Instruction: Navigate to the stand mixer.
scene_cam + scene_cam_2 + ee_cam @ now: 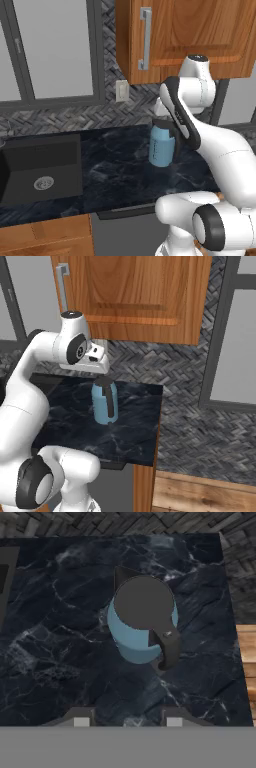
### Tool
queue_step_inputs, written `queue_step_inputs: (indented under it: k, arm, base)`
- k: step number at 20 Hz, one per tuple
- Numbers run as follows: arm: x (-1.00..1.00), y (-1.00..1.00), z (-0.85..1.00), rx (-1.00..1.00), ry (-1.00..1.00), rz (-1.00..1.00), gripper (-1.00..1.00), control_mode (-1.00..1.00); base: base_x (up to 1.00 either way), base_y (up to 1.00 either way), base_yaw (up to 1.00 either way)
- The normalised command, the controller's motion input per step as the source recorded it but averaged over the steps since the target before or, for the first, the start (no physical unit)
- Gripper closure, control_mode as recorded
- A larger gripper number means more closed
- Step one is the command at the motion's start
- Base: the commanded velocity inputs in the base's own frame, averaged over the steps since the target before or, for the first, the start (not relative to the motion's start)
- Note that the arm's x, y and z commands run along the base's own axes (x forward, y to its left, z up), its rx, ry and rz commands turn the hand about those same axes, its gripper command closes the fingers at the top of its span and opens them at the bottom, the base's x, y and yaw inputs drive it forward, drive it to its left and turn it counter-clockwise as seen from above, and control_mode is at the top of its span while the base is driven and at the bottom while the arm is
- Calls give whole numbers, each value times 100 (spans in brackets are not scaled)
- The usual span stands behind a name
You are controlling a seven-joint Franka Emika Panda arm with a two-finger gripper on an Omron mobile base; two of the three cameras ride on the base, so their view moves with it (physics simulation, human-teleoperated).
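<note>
1. My pincer (128,718) hangs above the dark marble counter (60,662); its two tips (82,718) rise at 6 o'clock in the hand view, standing apart with bare stone between them and nothing held.
2. A light-blue jug (141,629) with a dark lid sits upright on the counter, just toward 12 o'clock of my tips; its dark handle points toward 5 o'clock.
3. In the left base view the jug (161,146) stands at 3 o'clock of the black sink (42,167), well apart from it, just left of my arm.
4. A wooden wall cabinet (190,35) hangs at 12 o'clock above the jug.
5. The stand mixer I cannot find anywhere around me; I cannot tell where it stands.
</note>
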Motion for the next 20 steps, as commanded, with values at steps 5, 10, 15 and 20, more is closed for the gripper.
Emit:
queue_step_inputs:
  k: [5, 10, 15, 20]
  arm:
    - [-43, -1, 0, 0, 0, 0, -100, -100]
    - [-94, -10, -3, 0, 0, 0, -100, -100]
    - [-95, -10, -22, 0, -2, 0, -100, -100]
    - [-22, 0, -10, 0, -2, 5, -100, 100]
  base:
    - [0, 0, 0]
    - [0, 0, 0]
    - [0, 0, 0]
    - [-17, 1, 17]
